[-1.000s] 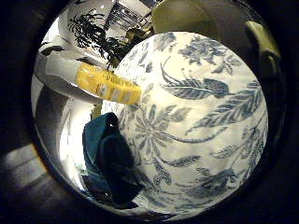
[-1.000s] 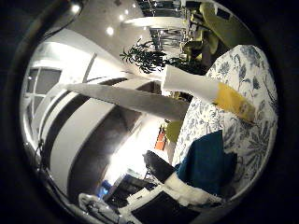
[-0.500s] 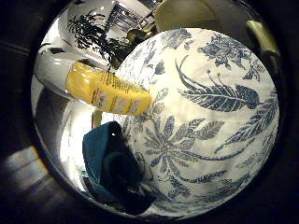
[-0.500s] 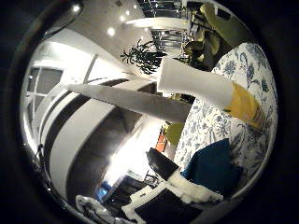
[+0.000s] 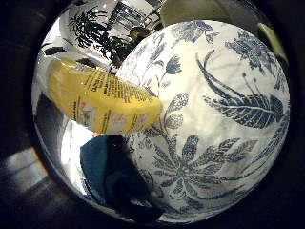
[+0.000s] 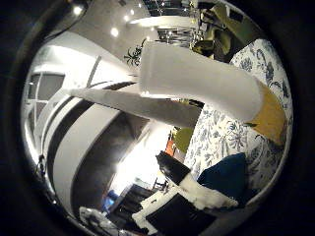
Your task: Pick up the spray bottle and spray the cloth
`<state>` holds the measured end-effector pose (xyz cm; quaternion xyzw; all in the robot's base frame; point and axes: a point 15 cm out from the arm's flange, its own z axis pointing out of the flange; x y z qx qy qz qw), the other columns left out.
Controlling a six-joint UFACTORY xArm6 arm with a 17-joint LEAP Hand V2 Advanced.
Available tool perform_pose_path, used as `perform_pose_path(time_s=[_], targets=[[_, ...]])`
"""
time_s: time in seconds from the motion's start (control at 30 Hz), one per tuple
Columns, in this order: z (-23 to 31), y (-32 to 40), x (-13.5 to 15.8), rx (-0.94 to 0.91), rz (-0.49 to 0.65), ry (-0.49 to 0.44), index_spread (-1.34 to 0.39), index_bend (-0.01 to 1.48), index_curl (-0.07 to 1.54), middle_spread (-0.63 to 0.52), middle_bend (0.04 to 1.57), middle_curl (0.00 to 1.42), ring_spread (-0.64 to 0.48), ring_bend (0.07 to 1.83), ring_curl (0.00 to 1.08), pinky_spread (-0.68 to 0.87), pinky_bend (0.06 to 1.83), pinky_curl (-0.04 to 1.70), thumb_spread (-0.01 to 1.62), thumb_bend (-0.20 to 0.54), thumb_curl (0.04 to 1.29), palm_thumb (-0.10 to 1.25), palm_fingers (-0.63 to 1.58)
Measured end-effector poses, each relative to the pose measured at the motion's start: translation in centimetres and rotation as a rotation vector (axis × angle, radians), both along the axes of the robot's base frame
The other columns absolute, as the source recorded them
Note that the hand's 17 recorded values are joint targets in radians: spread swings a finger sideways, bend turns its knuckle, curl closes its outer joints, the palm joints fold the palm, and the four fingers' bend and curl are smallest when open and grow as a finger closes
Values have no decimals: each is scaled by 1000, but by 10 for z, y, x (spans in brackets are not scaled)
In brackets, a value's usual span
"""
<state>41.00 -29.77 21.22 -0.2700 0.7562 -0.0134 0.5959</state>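
Note:
The spray bottle has a yellow labelled body (image 5: 100, 95) and a white upper part (image 6: 197, 79). It fills much of both palm views, so it is close to the palm. It stands at the edge of a table covered with a blue-and-white floral cloth (image 5: 219, 124). A teal cloth (image 5: 110, 172) lies crumpled on that table beside the bottle; it also shows in the thumb side view (image 6: 231, 175). A white and black part of my hand (image 6: 192, 197) shows at the edge of the thumb side view, next to the teal cloth.
A dark potted plant (image 5: 91, 29) and a pale chair (image 5: 186, 11) stand beyond the table. White curved room structures (image 6: 89, 147) lie past the table edge.
The bottle has grown much larger in both views: the palm has moved closer to it. The teal cloth and table have kept their places.

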Motion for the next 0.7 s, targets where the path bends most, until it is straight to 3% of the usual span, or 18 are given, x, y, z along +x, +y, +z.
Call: perform_pose_path(time_s=[0.27,0.4,0.7], targets=[[-3,4,18,0,19,1,-106,161,262,94,405,380,203,450,300,350,362,295,946,-28,318,579,258],[-7,5,23,1,32,2,-133,169,274,26,488,409,130,567,326,247,350,281,951,-22,323,613,425],[-18,8,38,7,61,6,-265,272,373,-98,661,486,-103,816,393,-37,601,271,972,-11,382,840,1021]])
